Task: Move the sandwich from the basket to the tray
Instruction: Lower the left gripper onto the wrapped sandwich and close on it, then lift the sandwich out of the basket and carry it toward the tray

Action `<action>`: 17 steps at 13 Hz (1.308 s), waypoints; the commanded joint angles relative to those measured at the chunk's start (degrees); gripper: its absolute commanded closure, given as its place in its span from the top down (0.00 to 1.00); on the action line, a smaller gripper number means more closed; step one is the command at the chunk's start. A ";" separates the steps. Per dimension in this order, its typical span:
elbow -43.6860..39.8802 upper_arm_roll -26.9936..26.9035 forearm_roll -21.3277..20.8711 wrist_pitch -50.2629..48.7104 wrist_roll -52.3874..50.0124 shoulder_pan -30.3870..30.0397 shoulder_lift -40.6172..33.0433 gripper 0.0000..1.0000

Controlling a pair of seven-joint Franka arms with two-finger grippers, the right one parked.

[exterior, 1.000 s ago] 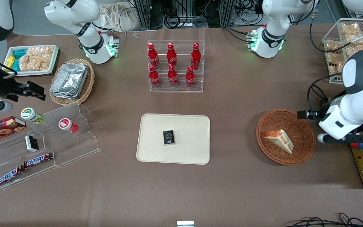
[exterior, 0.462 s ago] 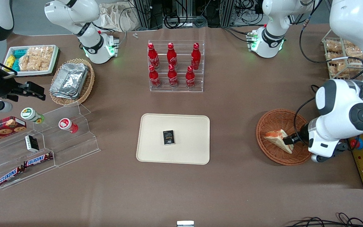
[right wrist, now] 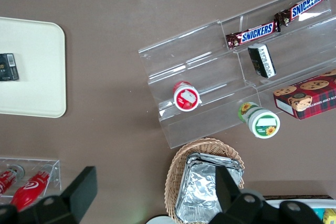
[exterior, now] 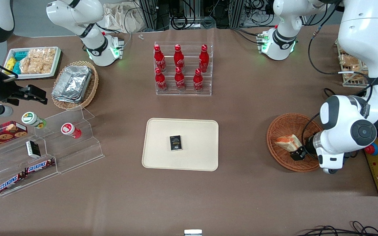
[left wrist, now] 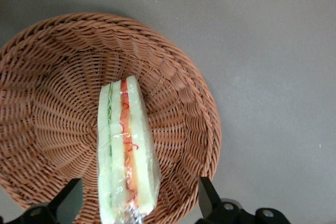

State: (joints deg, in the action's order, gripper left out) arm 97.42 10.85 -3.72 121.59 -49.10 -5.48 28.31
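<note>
While the sandwich (left wrist: 127, 153) lies in the basket (exterior: 283, 126), at three o'clock from the tray (exterior: 195, 131), the left gripper (left wrist: 137, 203) straddles it, spread wide and holding nothing: grasp, lift and transfer all remain.

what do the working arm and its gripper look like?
Glossy white rounded arm links with dark grey circular joint caps and black cables looped alongside. Base ring glows green. The gripper, over the basket, has two black tapered fingers.

A brown-covered table (exterior: 248, 108) fills the scene, with tangled black cables (exterior: 189, 14) along its edge.
</note>
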 commanded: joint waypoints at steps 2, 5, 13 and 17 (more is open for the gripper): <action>6.10 0.04 -0.32 6.63 -2.84 -0.24 -0.45 0.99; 7.52 0.04 -0.50 7.77 -3.37 -0.32 -0.01 0.99; 8.49 0.13 -4.28 6.04 -11.19 -0.32 -1.76 0.16; 5.78 1.35 -3.93 -2.65 -11.19 0.29 -7.20 0.00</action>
State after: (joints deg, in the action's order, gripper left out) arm 104.21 11.13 -6.73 123.40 -58.59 -5.44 25.27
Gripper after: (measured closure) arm 0.784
